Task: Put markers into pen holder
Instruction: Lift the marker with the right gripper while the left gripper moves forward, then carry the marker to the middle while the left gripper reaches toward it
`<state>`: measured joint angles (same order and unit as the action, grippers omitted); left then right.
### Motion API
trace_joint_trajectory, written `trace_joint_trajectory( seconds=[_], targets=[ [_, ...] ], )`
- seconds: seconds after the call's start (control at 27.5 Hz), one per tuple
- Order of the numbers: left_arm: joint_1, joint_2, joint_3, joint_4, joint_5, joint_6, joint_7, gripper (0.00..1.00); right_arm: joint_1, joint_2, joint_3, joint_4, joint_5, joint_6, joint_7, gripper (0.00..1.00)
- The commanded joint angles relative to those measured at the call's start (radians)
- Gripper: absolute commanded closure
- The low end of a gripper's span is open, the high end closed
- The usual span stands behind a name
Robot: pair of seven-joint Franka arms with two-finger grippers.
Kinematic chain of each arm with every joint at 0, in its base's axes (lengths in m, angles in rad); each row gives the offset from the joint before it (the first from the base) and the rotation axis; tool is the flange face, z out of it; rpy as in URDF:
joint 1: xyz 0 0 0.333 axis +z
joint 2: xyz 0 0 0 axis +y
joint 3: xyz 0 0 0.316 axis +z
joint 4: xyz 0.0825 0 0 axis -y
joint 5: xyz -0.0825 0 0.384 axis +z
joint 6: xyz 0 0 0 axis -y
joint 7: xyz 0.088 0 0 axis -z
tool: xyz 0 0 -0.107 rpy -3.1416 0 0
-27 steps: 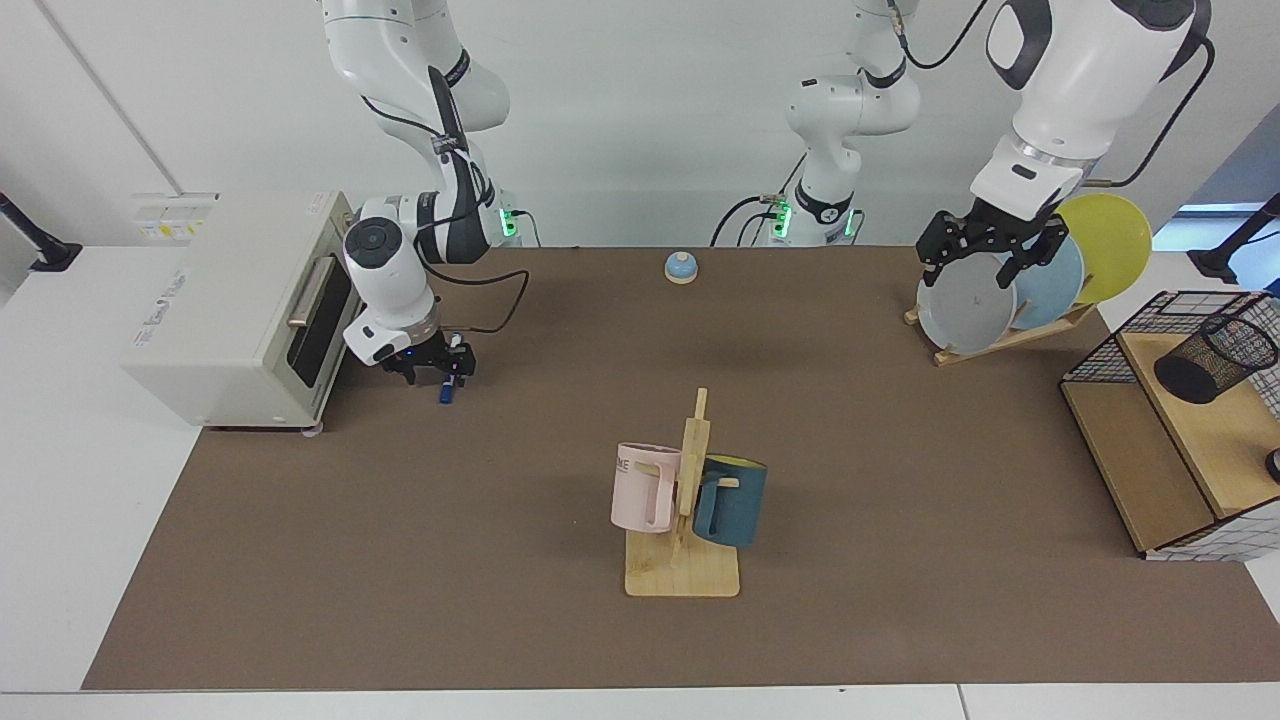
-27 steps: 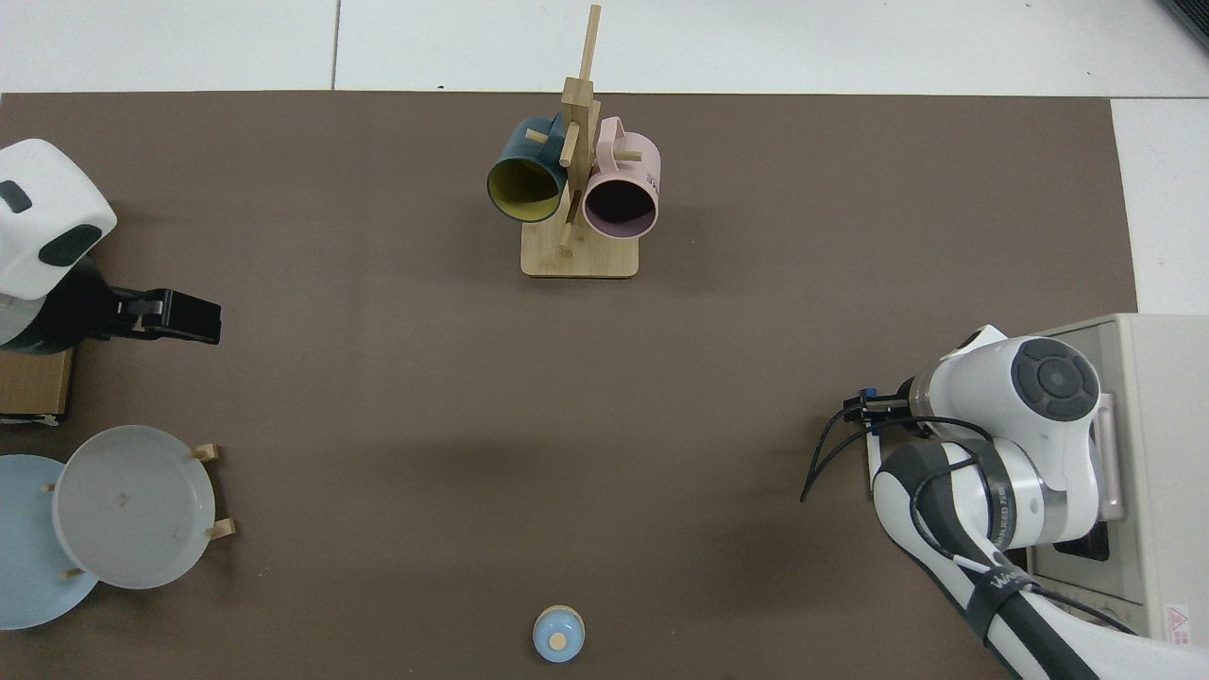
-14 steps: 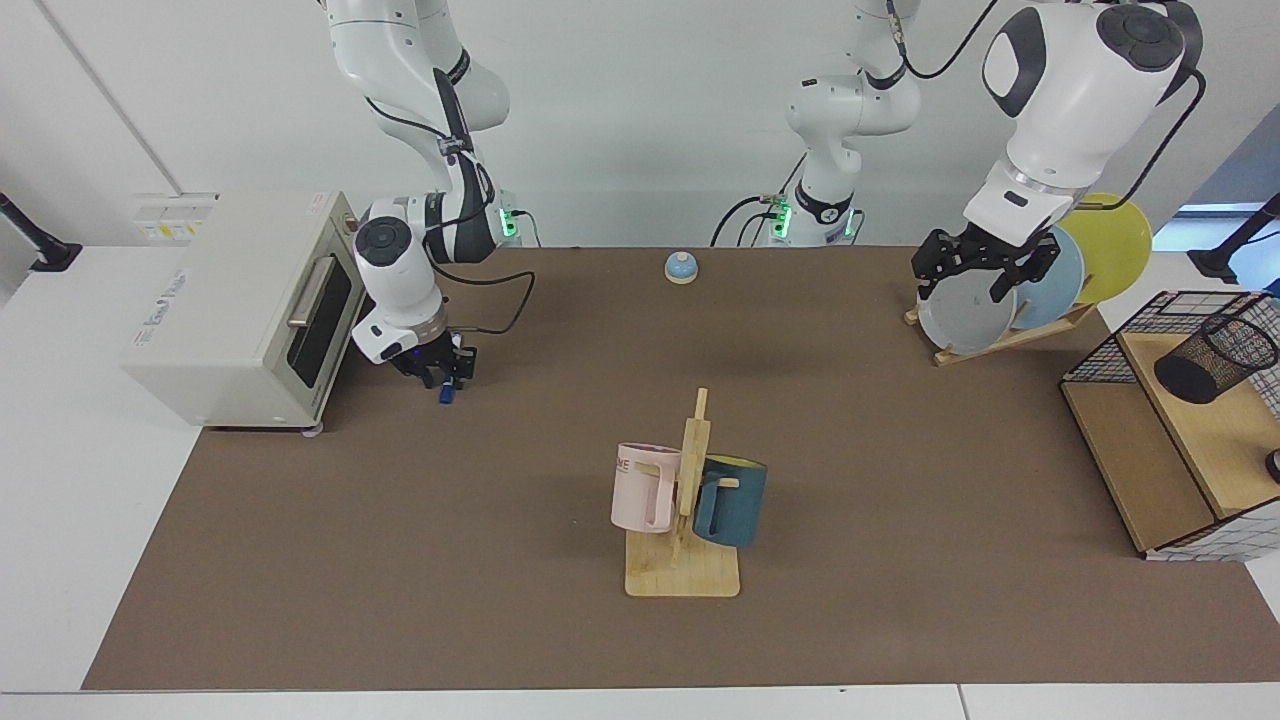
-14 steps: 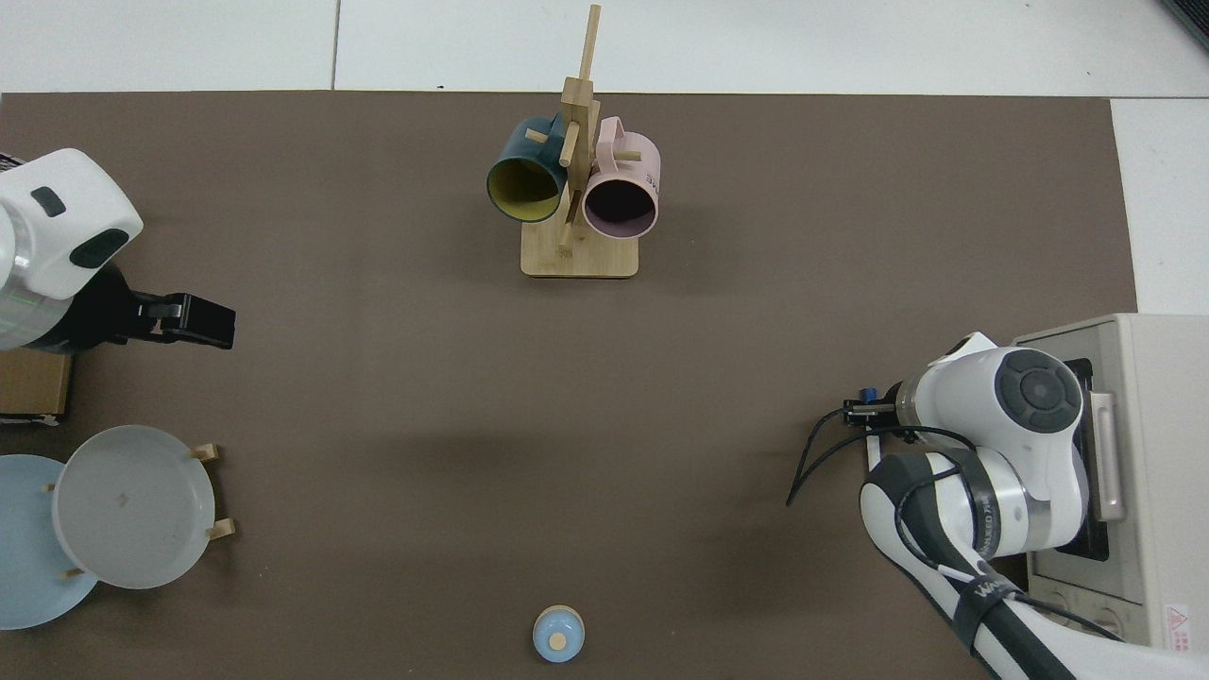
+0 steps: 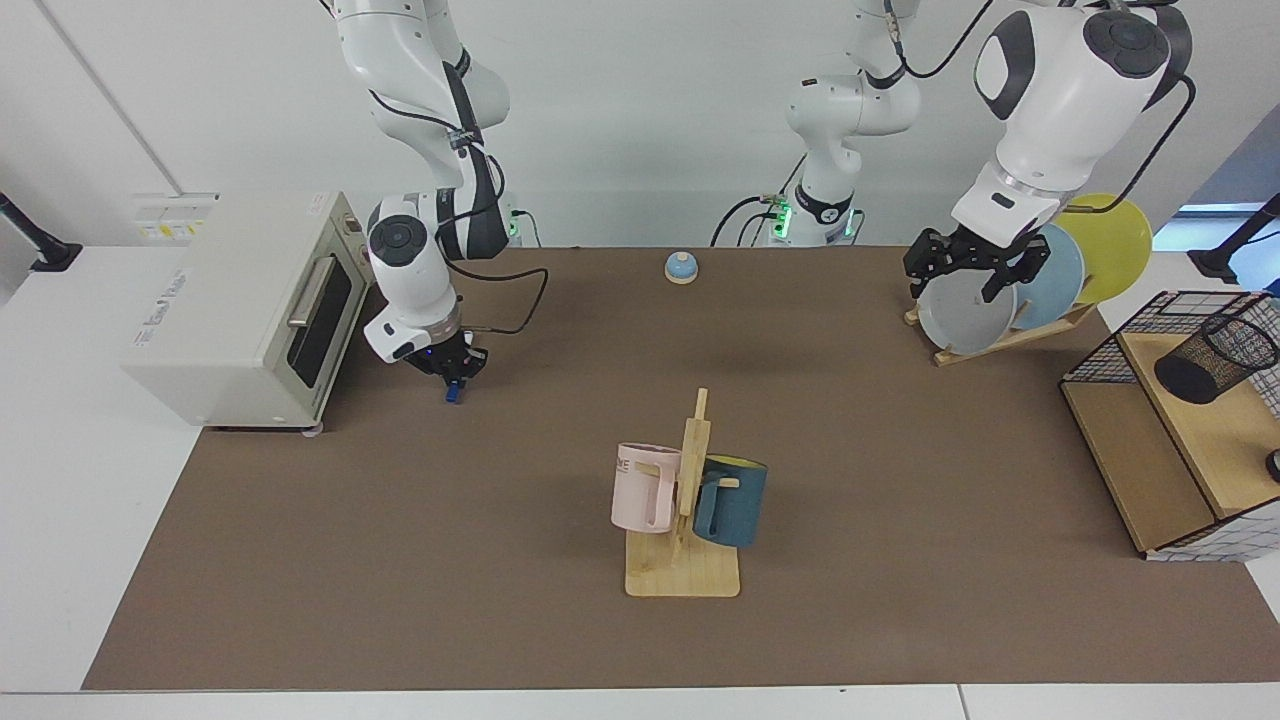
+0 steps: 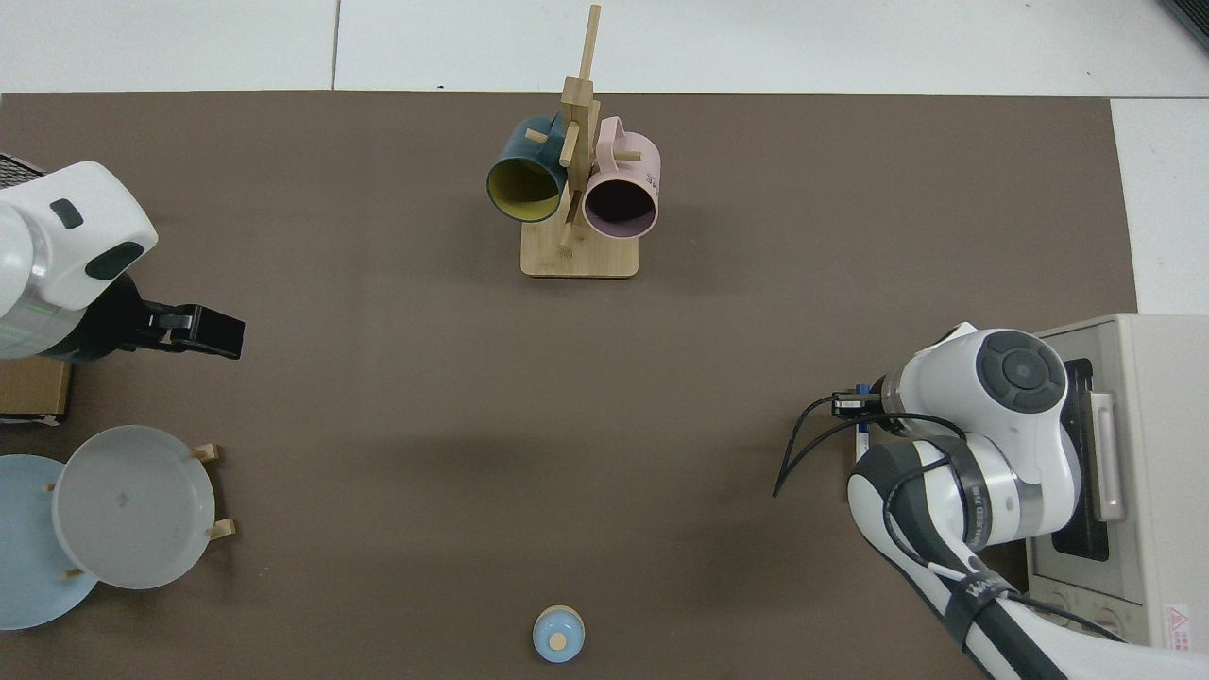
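Low beside the oven, right pincer (image 5: pixel 452 372) grips one marker (image 5: pixel 452 393); left pincer (image 5: pixel 965 270), spread, waits; one pen holder (image 5: pixel 1215 358).

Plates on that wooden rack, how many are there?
3, all standing in the wooden rack beside the wire basket: a grey plate in front, a light blue plate behind it, and a yellow plate at the back. The overhead camera shows only two.

Facing view: wide, across table (image 5: pixel 900 620) toward arm bases. Top view: straight down, turned opposite; both share table.
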<state>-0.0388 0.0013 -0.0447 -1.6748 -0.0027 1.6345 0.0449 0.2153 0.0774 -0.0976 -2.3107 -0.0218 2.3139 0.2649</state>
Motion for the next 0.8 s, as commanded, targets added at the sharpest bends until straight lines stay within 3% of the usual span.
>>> trace_joint_trajectory(
  seconds=[0.0,0.11,0.29,0.47,0.62,0.76],
  targets=[
    [-0.015,-0.037,0.02,-0.045,-0.006,0.005,0.006,0.0,0.016,0.019,0.012,0.146,0.1,-0.181,0.115,1.0],
    [-0.016,-0.037,0.02,-0.049,-0.008,0.008,0.004,0.0,0.076,0.019,0.01,0.22,0.169,-0.266,0.224,1.0],
    [-0.016,-0.037,0.02,-0.048,-0.013,0.005,0.015,0.0,0.154,0.022,0.012,0.316,0.192,-0.34,0.44,1.0],
    [-0.027,-0.037,0.016,-0.04,-0.013,-0.021,0.016,0.0,0.196,0.025,0.01,0.385,0.342,-0.396,0.54,1.0],
    [-0.053,-0.037,0.006,-0.036,-0.013,-0.027,0.015,0.01,0.231,0.054,0.012,0.477,0.399,-0.445,0.678,1.0],
    [-0.072,-0.037,0.005,-0.037,-0.011,-0.032,0.036,0.12,0.28,0.076,0.012,0.514,0.46,-0.439,0.819,1.0]
  ],
)
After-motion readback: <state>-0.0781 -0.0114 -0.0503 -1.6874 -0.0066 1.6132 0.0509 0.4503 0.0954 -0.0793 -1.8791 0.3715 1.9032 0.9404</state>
